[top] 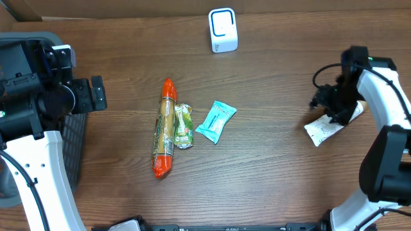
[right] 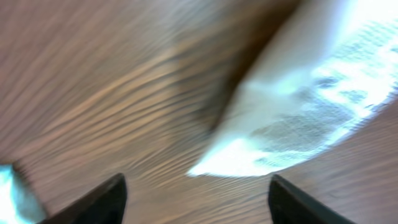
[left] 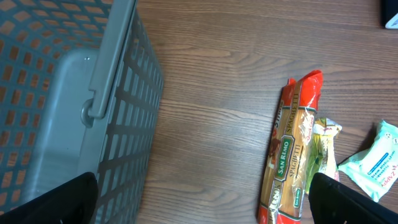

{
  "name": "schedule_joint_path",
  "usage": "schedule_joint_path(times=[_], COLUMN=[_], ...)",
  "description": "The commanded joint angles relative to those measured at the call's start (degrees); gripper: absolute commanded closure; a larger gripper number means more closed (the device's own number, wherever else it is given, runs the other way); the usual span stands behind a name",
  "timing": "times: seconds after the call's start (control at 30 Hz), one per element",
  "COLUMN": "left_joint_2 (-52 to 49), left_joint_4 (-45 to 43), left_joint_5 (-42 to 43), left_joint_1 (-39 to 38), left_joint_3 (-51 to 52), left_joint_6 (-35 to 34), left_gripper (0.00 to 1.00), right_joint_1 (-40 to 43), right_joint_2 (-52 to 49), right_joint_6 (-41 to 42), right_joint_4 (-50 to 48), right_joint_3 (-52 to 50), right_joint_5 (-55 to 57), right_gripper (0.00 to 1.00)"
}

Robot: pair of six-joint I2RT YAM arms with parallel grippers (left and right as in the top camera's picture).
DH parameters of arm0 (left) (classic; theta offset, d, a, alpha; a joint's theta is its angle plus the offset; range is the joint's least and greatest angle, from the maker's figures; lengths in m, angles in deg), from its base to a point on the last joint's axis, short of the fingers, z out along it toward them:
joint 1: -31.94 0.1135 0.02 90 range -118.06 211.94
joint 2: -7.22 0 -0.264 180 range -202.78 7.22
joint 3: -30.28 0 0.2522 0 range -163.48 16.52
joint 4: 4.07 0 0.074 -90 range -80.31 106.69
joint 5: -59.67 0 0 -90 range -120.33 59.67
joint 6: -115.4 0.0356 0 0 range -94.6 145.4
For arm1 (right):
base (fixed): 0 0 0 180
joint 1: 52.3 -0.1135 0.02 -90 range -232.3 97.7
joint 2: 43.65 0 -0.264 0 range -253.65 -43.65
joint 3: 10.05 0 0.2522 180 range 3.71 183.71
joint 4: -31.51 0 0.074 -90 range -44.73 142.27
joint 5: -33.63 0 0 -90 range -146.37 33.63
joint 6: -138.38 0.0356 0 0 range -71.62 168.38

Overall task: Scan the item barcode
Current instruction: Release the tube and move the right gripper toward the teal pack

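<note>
A white packet (top: 321,131) lies flat on the table at the right. My right gripper (top: 332,106) hovers just over its far end, open, with nothing between its fingers. In the right wrist view the white packet (right: 298,118) is a blur beyond the spread fingertips of the right gripper (right: 196,202). A white scanner box (top: 223,30) stands at the back of the table. My left gripper (left: 199,202) is wide open and holds nothing, above bare wood between the basket and the spaghetti pack (left: 291,149).
A grey mesh basket (top: 74,147) stands at the left edge, also seen as the basket wall (left: 124,124). Mid-table lie an orange spaghetti pack (top: 165,128), a green packet (top: 183,126) and a teal packet (top: 216,120).
</note>
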Motion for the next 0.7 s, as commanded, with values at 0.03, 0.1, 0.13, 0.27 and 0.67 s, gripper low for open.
schedule_joint_path(times=[0.03,0.1,0.13,0.27,0.67], left_joint_2=[0.02,0.02,0.02,0.02,0.02], left_joint_4=[-0.17,-0.17,-0.17,-0.17,-0.17], left_joint_5=[-0.28,-0.28,-0.28,-0.28,-0.28], left_joint_1=[-0.11,-0.11,-0.11,-0.11,-0.11], left_joint_3=[-0.44,-0.44,-0.44,-0.44,-0.44], left_joint_6=[0.92,0.90,0.92,0.92,0.92], left_gripper=[0.01,0.01,0.00,0.00,0.00], right_joint_1=[-4.61,-6.36,-7.30,-12.83,-31.45], right_joint_2=[4.63,5.14,5.14,5.09,4.11], right_joint_6=[-2.95,-1.77,-1.36,-0.26,8.37], right_joint_4=[-0.72,-1.51,-2.01,-4.63,-16.46], right_joint_3=[1.88,1.86,1.84,1.29,-1.73], right_joint_5=[-5.88,-6.56,-7.61,-10.58,-10.32], right_gripper=[0.23,0.21,0.21,0.20,0.16])
